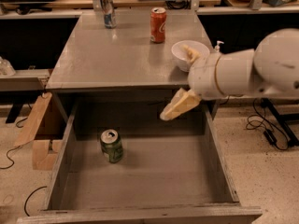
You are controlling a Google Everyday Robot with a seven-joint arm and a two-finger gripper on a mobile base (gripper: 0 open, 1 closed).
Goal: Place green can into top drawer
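The green can point(111, 145) stands upright on the bottom of the open top drawer point(140, 176), toward its back left. My gripper point(182, 80) is up and to the right of the can, near the table's front right edge, well apart from it. Its cream fingers point(175, 106) are spread wide and hold nothing. One finger points down over the drawer, the other up in front of the white bowl.
On the grey table point(117, 55) stand an orange-red can point(158, 25), a silver-blue slim can point(108, 11) and a white bowl point(187, 55). A small pump bottle point(217, 46) is at the table's right edge. A cardboard piece point(39, 129) leans left of the drawer. Cables lie on the floor.
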